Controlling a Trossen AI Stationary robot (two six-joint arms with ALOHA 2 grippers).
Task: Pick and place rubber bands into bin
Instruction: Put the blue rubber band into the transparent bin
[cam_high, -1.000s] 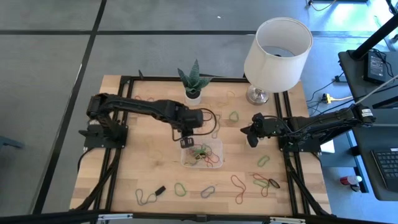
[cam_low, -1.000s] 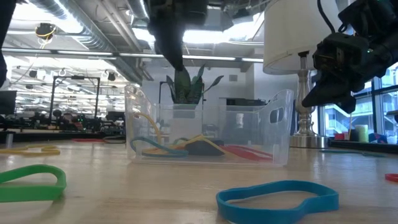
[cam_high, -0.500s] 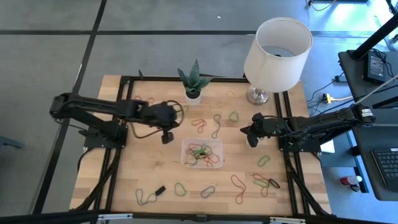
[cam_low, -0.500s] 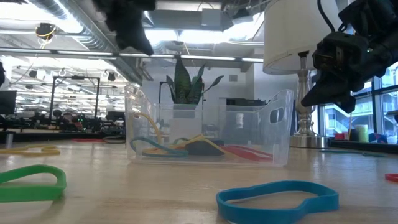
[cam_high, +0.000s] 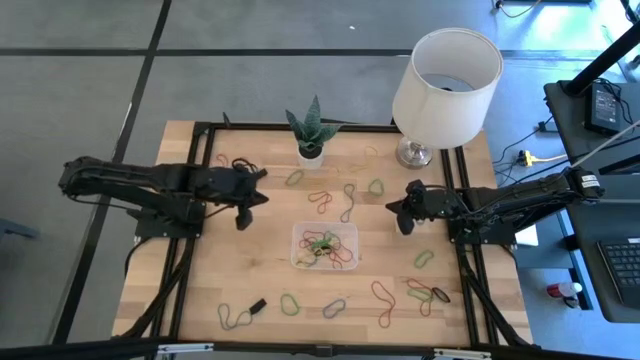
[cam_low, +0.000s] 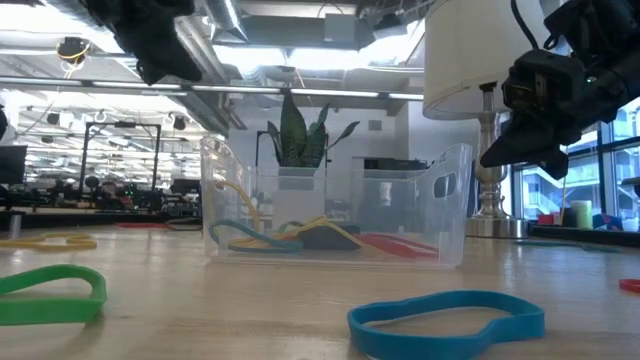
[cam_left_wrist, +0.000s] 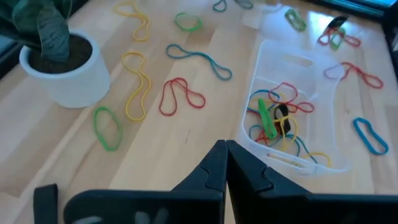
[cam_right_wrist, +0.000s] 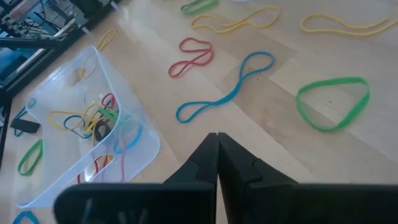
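— Where's the bin (cam_high: 325, 246)?
— Mid-worktop (cam_high: 250, 270), rubber bands (cam_left_wrist: 273, 118) heaped inside.
— The left claw (cam_high: 240, 213)?
— Left of the bin, arm stretched well above the worktop, fingers pressed together, empty.
— The right claw (cam_high: 403, 222)?
— Right of the bin, likewise pressed together.

Both arms are matte black, chunky jointed segments with thin black cables looped alongside. The left gripper (cam_left_wrist: 225, 163) and right gripper (cam_right_wrist: 217, 155) each end in two dark, wedge-shaped fingers.

In the low view, the lamp shade (cam_low: 480, 60) is cut off by the top edge.
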